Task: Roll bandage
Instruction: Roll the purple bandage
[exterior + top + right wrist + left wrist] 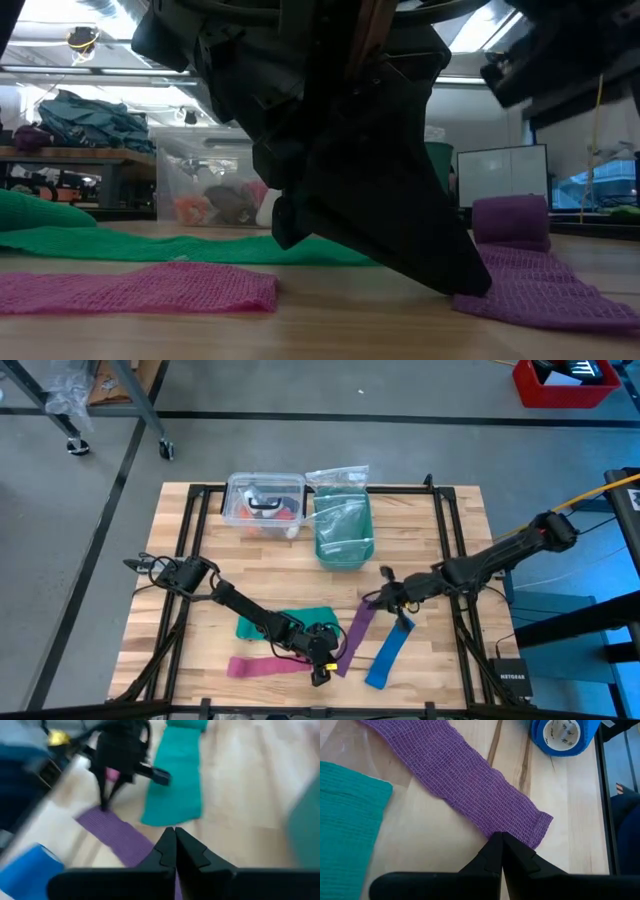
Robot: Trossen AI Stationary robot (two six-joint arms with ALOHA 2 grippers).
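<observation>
The bandage, the purple one, lies stretched out flat on the wooden surface near its front edge, running on a slant between the green strip and the blue strip. Down at its near end sits the left claw, fingers pressed tight together, tips planted right on the corner of the purple fabric, pinning it to the wood rather than holding it up. At the far end, the right claw is also fully closed, tips raised well above the fabric's upper end; from table height there's a small purple roll standing up at that end, with the flat weave trailing forward from it. The right claw isn't gripping the cloth. The pink strip lies flat just beside the left claw. Toward the back of the surface: a clear plastic box and a green-tinted bag next to it.
</observation>
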